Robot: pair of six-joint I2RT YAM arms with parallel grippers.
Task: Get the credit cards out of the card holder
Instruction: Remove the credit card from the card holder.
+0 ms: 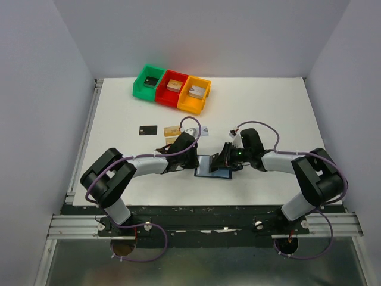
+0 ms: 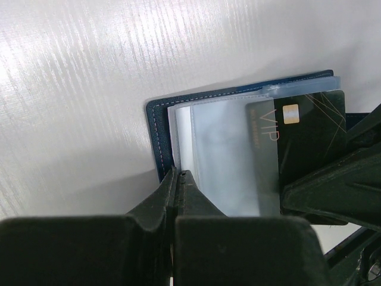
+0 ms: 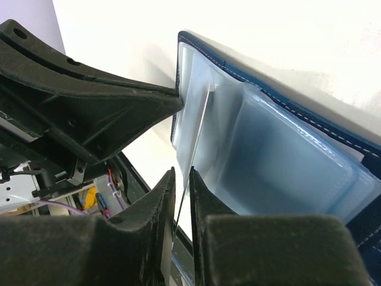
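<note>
The navy card holder [image 1: 213, 167] lies open on the table between my two arms, its pale blue sleeve pages [image 2: 226, 161] facing up. A black credit card [image 2: 305, 128] marked VIP sticks partway out of a sleeve. My left gripper [image 2: 178, 174] is shut, its tips pressing on the holder's left edge. My right gripper [image 3: 181, 173] straddles the black card's thin edge [image 3: 193, 155] with narrow gaps on both sides, so it is open. Several credit cards lie loose behind the left arm: a black one [image 1: 148, 129], two tan-gold ones [image 1: 172, 129] and a silver-grey one [image 1: 200, 131].
Green [image 1: 149, 80], red [image 1: 172, 89] and orange [image 1: 196, 94] bins, each holding a small block, stand in a row at the back of the table. The two grippers work almost tip to tip over the holder. The table's near edge [image 1: 202, 206] runs in front of the holder.
</note>
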